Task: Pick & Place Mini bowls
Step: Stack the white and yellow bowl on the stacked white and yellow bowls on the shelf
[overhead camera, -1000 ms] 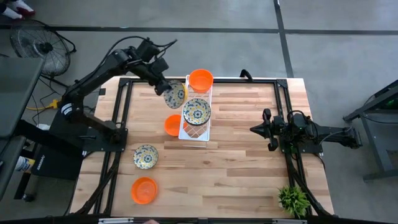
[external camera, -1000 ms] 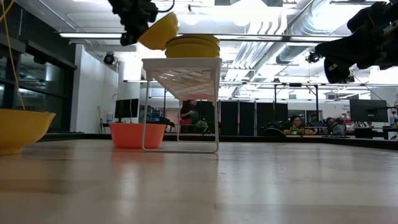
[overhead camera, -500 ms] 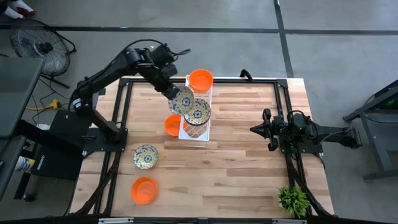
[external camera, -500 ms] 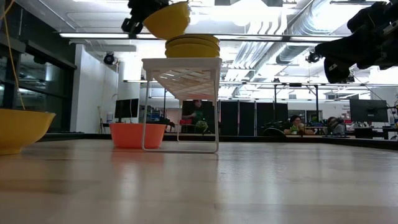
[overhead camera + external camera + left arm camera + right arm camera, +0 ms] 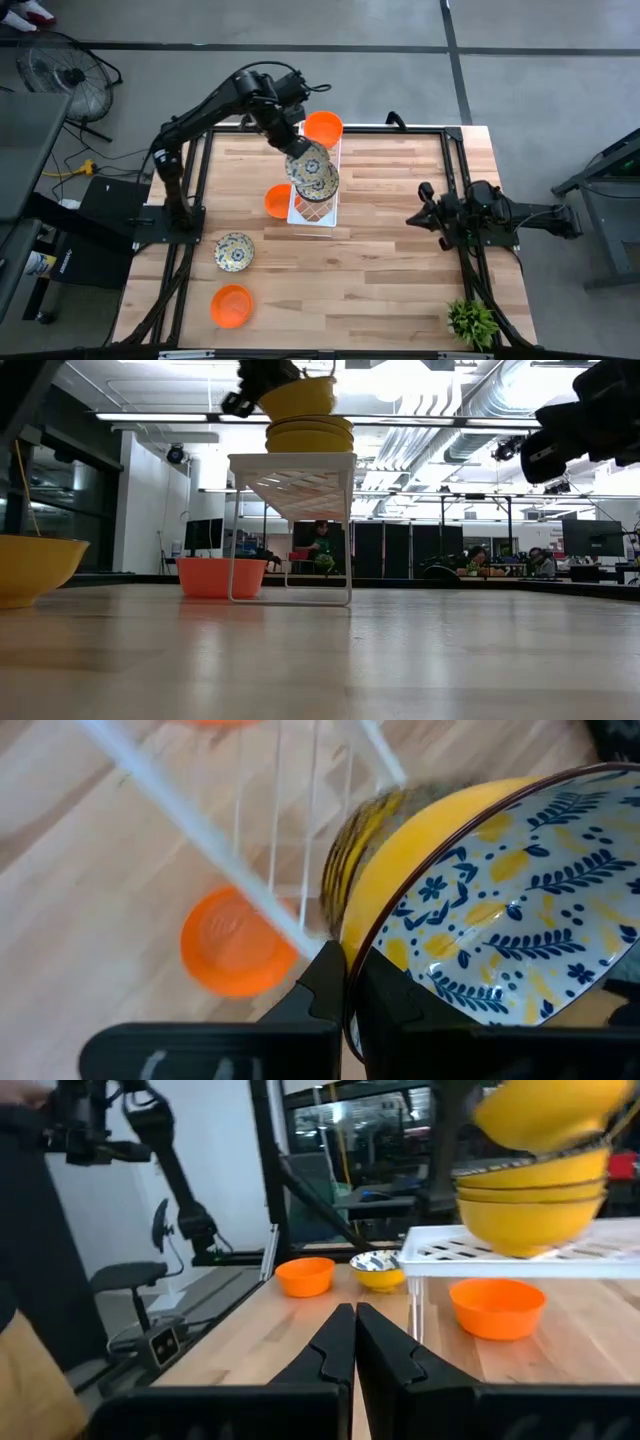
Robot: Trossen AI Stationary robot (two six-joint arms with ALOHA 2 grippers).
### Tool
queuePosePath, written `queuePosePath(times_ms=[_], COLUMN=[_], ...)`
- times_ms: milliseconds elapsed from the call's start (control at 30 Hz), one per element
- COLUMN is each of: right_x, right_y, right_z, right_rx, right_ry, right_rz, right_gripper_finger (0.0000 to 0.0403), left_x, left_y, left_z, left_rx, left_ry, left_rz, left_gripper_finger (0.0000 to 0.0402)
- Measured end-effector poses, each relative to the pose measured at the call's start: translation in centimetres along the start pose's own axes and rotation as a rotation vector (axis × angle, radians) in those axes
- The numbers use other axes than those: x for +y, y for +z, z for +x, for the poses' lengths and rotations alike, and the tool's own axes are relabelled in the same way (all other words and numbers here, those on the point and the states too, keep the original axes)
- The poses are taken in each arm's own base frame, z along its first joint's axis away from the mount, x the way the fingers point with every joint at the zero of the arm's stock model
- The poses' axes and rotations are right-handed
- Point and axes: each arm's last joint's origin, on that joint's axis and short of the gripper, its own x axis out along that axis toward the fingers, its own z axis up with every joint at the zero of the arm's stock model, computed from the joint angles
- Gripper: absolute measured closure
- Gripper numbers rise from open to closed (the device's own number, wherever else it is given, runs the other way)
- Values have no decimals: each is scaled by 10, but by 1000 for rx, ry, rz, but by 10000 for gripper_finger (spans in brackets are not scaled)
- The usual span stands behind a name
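My left gripper [image 5: 293, 150] is shut on a cream floral bowl with a yellow outside [image 5: 304, 162] [image 5: 297, 398]. It holds the bowl just above a stack of floral bowls [image 5: 320, 182] [image 5: 308, 435] that rests on the white lattice tray [image 5: 312, 212] [image 5: 290, 460]. An orange bowl [image 5: 322, 128] sits on the tray's far end. On the table stand an orange bowl [image 5: 277, 200] beside the tray, a floral bowl [image 5: 234, 250] and another orange bowl [image 5: 231, 305]. My right gripper [image 5: 415, 218] [image 5: 353, 1342] is shut and empty at the table's right. My left gripper pinches the floral bowl's rim [image 5: 350, 952], one finger [image 5: 322, 982] on the yellow outside and one finger [image 5: 392, 1005] on the patterned inside. It comes slanting down from the table's far left. The bowl is lifted clear, nearly level, over the stack.
The tray stands on legs, with room beneath it [image 5: 290, 560]. A small green plant [image 5: 470, 322] stands at the near right corner. Black frame rails [image 5: 455, 190] run along the table's sides. Bare wood lies between the tray and my right gripper.
My left gripper has carried the floral bowl toward the table's right, from beside the tray's far left to over the stack. The bowl has turned from steeply tilted to nearly level. My right gripper has shifted slightly toward the near edge.
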Motion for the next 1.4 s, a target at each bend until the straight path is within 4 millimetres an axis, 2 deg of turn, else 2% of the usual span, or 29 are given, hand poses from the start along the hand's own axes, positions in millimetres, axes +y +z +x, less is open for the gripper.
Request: queuePosePath(times_ms=[133, 433, 767, 967, 1200, 1400], right_x=[1, 3, 5, 6, 6, 6], right_y=[0, 0, 0, 0, 0, 0], right_z=[0, 0, 0, -1, -1, -1], right_rx=[0, 8, 16, 20, 22, 22], right_ry=[45, 113, 171, 197, 213, 214], right_rz=[-31, -32, -32, -32, -32, -32], right_gripper_finger=[402, 402, 402, 402, 402, 402], left_x=[-6, -17, -19, -19, -18, -19], left_y=[8, 4, 13, 15, 15, 15], left_z=[6, 10, 36, 40, 40, 40], left_rx=[2, 6, 51, 51, 53, 49], left_ry=[-21, -8, 36, 61, 56, 59], left_rz=[13, 45, 49, 58, 64, 74], left_gripper_finger=[400, 400, 400, 399, 368, 358])
